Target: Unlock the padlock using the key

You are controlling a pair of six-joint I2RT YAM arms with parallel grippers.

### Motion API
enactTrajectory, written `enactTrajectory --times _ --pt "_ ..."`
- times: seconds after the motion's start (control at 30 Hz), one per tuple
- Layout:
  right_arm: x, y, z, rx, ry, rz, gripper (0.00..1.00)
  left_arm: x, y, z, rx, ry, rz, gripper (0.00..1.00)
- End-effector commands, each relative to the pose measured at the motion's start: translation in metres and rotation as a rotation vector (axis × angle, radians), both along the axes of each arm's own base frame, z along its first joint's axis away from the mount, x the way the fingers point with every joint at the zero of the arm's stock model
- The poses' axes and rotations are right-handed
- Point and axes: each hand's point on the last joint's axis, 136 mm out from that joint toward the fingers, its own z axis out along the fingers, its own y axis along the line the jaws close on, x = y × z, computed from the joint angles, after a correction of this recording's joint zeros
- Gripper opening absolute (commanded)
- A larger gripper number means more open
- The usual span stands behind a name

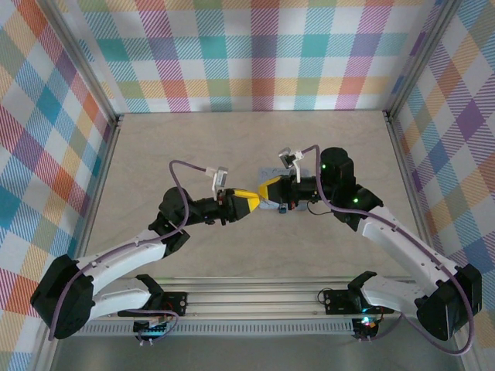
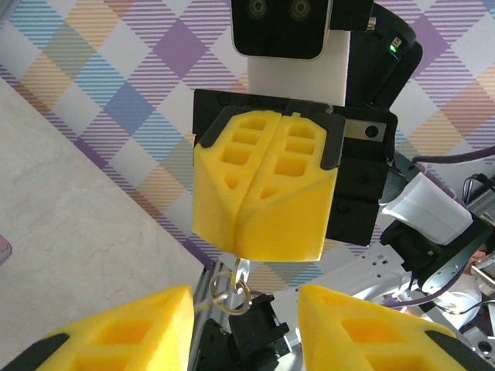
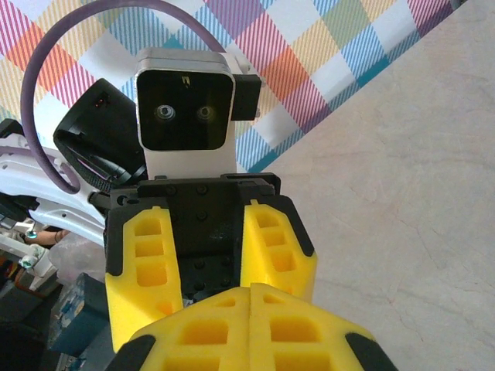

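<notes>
In the left wrist view my right gripper (image 2: pixel 255 249) is shut on the key (image 2: pixel 242 270). Only the key's pale head pokes out below the yellow pads, with a thin metal ring (image 2: pixel 230 294) hanging from it. My left gripper (image 2: pixel 244 334) is open, its two yellow fingers standing either side of the ring without touching it. From above, the left gripper (image 1: pixel 249 202) and right gripper (image 1: pixel 265 193) meet tip to tip over mid-table. A dark teal block (image 3: pixel 77 309) shows low left in the right wrist view; I cannot tell whether it is the padlock.
A pale blue object (image 1: pixel 283 204) lies on the beige table (image 1: pixel 193 147) right under the right gripper. Plaid walls enclose the table on three sides. A metal rail (image 1: pixel 255 292) with the arm bases runs along the near edge.
</notes>
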Motion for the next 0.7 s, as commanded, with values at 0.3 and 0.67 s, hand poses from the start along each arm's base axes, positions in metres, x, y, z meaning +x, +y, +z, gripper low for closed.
enactTrajectory --times 0.3,0.67 --pt "-0.005 0.000 0.011 0.049 -0.014 0.019 0.00 -0.002 -0.006 0.017 -0.060 -0.043 -0.014 0.31" --pt "-0.005 0.000 0.009 0.048 -0.005 0.019 0.00 -0.005 -0.011 0.019 -0.053 -0.058 -0.020 0.22"
